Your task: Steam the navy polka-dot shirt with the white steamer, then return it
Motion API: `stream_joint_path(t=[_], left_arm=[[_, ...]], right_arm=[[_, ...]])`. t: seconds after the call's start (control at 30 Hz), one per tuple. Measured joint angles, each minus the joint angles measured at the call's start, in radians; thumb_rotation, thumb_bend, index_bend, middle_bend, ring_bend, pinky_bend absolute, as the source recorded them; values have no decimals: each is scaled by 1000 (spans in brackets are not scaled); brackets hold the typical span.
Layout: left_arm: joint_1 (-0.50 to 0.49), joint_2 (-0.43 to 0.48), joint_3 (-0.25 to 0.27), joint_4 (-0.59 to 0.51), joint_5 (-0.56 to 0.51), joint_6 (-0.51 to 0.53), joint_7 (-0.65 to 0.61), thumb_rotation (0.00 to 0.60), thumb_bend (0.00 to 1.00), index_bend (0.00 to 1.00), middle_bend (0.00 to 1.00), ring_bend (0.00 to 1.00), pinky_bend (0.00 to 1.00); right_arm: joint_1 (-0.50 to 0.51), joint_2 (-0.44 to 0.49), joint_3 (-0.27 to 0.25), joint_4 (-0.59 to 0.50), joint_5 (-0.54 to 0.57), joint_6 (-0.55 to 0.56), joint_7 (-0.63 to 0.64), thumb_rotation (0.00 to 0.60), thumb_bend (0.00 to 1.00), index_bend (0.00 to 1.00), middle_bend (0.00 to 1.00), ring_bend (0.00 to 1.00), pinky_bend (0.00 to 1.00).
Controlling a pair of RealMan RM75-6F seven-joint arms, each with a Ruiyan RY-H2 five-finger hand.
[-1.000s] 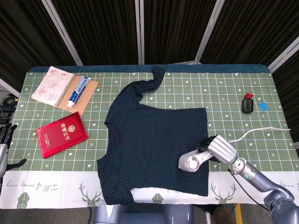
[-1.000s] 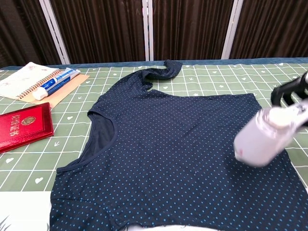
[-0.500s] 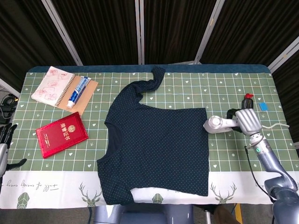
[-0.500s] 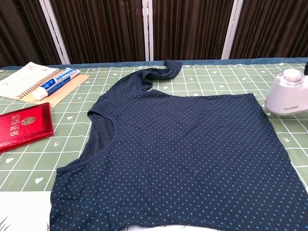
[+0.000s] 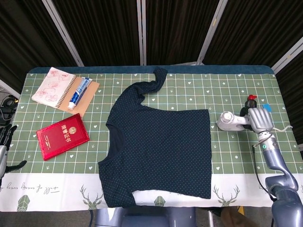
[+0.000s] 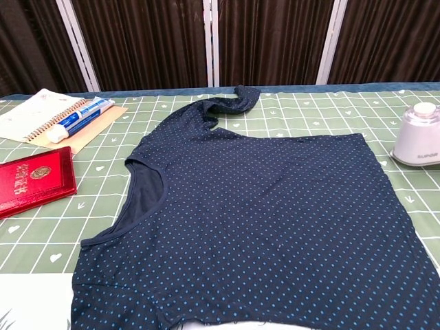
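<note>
The navy polka-dot shirt (image 5: 158,146) lies flat in the middle of the green checked table (image 5: 189,92), also filling the chest view as the shirt (image 6: 254,220). The white steamer (image 5: 229,121) stands on the table just right of the shirt, its body showing at the right edge of the chest view as the steamer (image 6: 419,137). My right hand (image 5: 259,119) grips the steamer's handle. My left hand (image 5: 5,137) hangs at the far left edge, off the table, fingers apart and holding nothing.
A red booklet (image 5: 62,136) lies at the left. A spiral notebook (image 5: 53,86) and a toothpaste tube (image 5: 79,92) on a brown card sit at the back left. A small black bottle (image 5: 250,101) with a red cap and the steamer's white cord (image 5: 279,127) are near my right hand.
My right hand carried the steamer off the shirt's lower right part, to the right and back, and stood it on the table beside the shirt. The left hand stayed still.
</note>
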Motion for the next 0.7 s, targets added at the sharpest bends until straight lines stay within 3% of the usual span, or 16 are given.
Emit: stream_joint_path(t=[0.07, 0.13, 0.23, 0.3, 0.53, 0.7], left_arm=[[1, 0, 1, 0, 0, 0, -1, 600, 0, 0, 0, 0, 0], [1, 0, 1, -1, 0, 0, -2, 600, 0, 0, 0, 0, 0], [2, 1, 1, -2, 2, 2, -2, 600, 0, 0, 0, 0, 0], [2, 1, 2, -3, 4, 3, -2, 600, 0, 0, 0, 0, 0], [7, 7, 5, -10, 18, 11, -10, 600, 0, 0, 0, 0, 0], [12, 15, 8, -17, 31, 20, -22, 600, 0, 0, 0, 0, 0]], right_arm=[[-3, 7, -14, -7, -15, 2, 1, 600, 135, 430, 375, 376, 714], [-6, 10, -22, -10, -23, 7, 0, 600, 12, 282, 230, 212, 612], [-9, 14, -27, -13, -28, 4, -7, 600, 0, 86, 42, 20, 403], [-10, 20, -29, -21, -30, -7, -4, 600, 0, 12, 1, 0, 306], [-32, 67, -31, -95, -28, -9, -49, 600, 0, 0, 0, 0, 50], [-65, 145, -23, -248, -19, 50, -144, 600, 0, 0, 0, 0, 0]])
